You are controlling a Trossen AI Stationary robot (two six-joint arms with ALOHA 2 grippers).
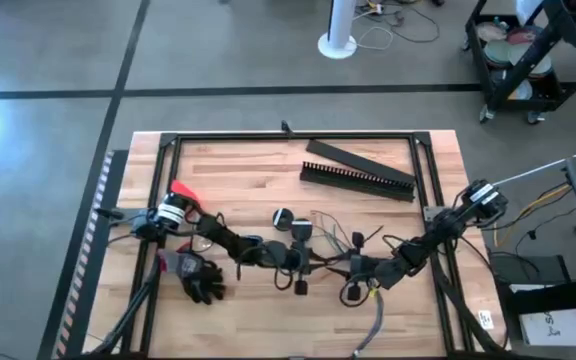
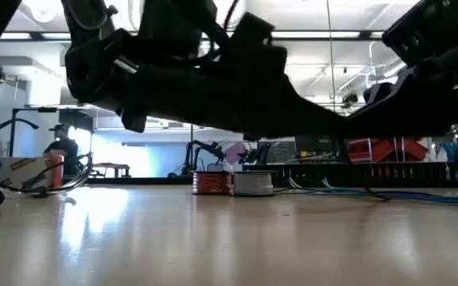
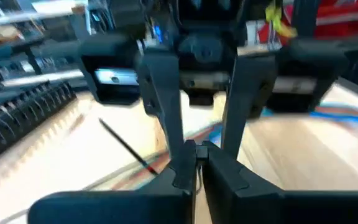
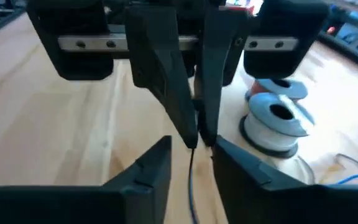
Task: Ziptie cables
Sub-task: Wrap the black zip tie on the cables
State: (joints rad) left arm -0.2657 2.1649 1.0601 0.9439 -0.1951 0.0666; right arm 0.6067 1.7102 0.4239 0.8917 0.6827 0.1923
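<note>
On the left of the tabletop (image 1: 248, 185), a black glove (image 1: 200, 278) lay near the front edge, just beside the left arm. That arm reached inward to mid-table. Its left end effector (image 3: 196, 171) was clenched on the ziptie (image 4: 190, 180), a thin dark strip pinched between its two fingertips. The strip ran on from there toward the right arm.

Just behind the meeting point, the cables (image 1: 336, 232) lay on the wood as a few loose, roughly parallel red, blue and grey wires. A white-wound spool (image 4: 277, 121) stood close by.

The right end effector (image 4: 191, 149) faced the left one tip to tip. It was nearly closed, with the ziptie pinched between its fingertips. Farther back and to the right, the comb-toothed duct (image 1: 358, 180) lay at a slant, well apart from both arms.
</note>
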